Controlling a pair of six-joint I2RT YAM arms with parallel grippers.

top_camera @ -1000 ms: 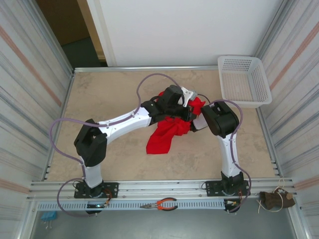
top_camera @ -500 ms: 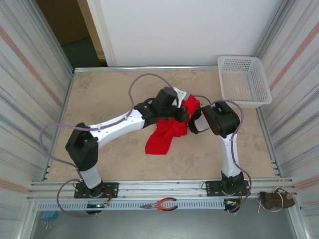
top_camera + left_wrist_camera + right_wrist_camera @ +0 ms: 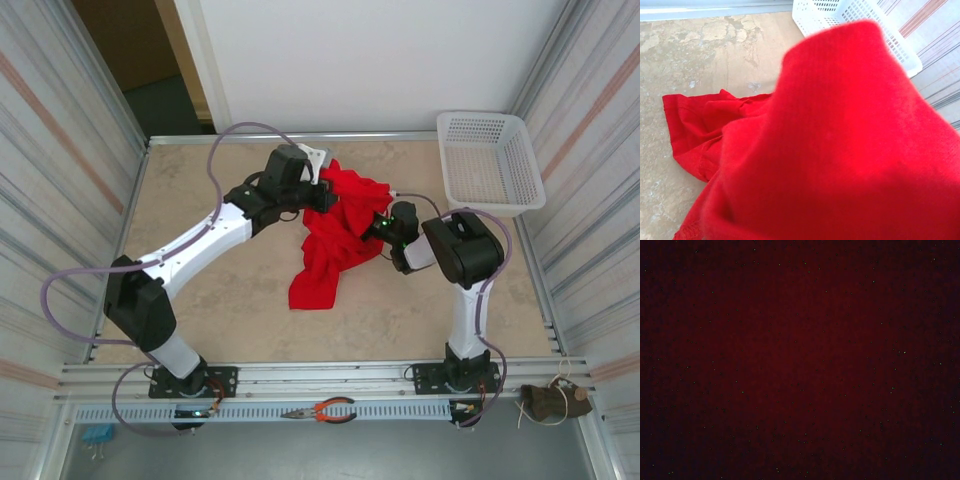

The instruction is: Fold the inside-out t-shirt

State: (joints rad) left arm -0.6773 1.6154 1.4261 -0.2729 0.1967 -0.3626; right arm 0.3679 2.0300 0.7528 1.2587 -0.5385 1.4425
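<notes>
Hiding both jaws: bunched red t-shirt [image 3: 322, 268].

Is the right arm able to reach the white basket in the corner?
Probably yes. The white basket sits just beyond the right gripper, with bare table between them. But the red t-shirt lies over that gripper, so it might drag along.

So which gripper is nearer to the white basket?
Right. The right gripper sits at the t-shirt's edge, left of the basket; the left gripper holds the t-shirt farther left.
</notes>
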